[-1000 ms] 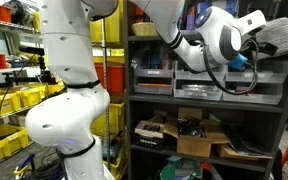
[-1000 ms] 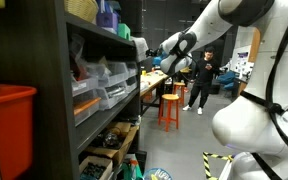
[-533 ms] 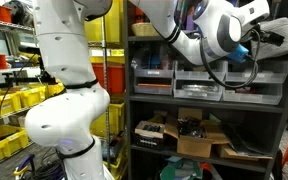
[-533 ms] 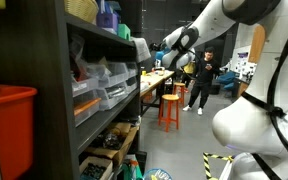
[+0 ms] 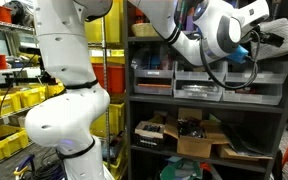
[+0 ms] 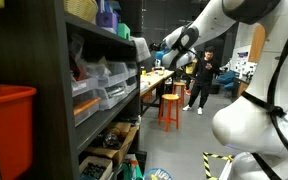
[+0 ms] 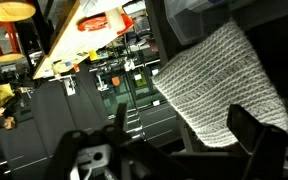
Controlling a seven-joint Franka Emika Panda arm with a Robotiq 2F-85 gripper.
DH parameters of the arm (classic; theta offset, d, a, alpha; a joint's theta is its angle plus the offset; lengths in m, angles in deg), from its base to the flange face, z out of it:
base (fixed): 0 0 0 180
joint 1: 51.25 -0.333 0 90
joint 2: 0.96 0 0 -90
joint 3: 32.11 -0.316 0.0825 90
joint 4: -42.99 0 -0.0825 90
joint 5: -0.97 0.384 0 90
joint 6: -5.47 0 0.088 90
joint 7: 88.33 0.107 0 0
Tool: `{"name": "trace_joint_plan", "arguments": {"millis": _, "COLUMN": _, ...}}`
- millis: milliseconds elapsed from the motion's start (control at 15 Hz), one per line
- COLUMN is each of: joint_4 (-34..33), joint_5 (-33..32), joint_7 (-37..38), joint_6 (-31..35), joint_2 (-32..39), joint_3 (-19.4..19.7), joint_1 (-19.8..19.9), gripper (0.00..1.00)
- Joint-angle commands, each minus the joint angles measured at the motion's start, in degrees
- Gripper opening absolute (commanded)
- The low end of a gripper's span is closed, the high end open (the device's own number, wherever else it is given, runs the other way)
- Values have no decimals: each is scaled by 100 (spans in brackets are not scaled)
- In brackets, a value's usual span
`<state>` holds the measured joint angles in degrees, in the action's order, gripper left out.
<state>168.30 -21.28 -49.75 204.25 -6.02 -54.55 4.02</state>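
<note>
**benchrat:** Where's the grey knitted cloth (image 7: 219, 85) relative to the fingers (image 7: 119, 128)?

**pandafan:** In the wrist view the fingers are spread wide apart with nothing clamped between them. The cloth is ahead of them, up around 1 o'clock. Its lower corner drops toward the finger on the 3 o'clock side, and I can't tell if they touch. In an exterior view the cloth (image 5: 282, 38) is at the upper level of the dark rack (image 5: 131, 120), right by the fingers.

**benchrat:** Edges? Room to move?

**pandafan:** The cloth's near edge slants down across the gap between the fingers. From 9 to 11 o'clock it's all open lab. It's open underneath, with grey drawer bins (image 5: 199, 82) back on the rack. The aisle beside the rack (image 6: 59, 100) is roomy. The desk (image 6: 156, 82), an orange stool (image 6: 169, 108) and a person (image 6: 199, 78) are all well apart from the arm.
</note>
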Motion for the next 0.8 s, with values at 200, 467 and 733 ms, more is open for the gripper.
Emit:
{"name": "trace_joint_plan", "arguments": {"millis": 200, "joint_4": 0, "joint_5": 0, "joint_7": 0, "joint_6": 0, "joint_2": 0, "joint_3": 0, "joint_1": 0, "gripper": 100}}
{"name": "trace_joint_plan", "arguments": {"millis": 467, "joint_4": 9, "joint_5": -32, "joint_7": -62, "joint_6": 0, "joint_2": -72, "joint_3": -8, "joint_1": -39, "gripper": 100}}
{"name": "trace_joint_plan", "arguments": {"millis": 733, "joint_4": -252, "joint_5": 753, "joint_7": -1093, "joint_6": -4, "joint_2": -200, "joint_3": 91, "joint_1": -364, "gripper": 100}}
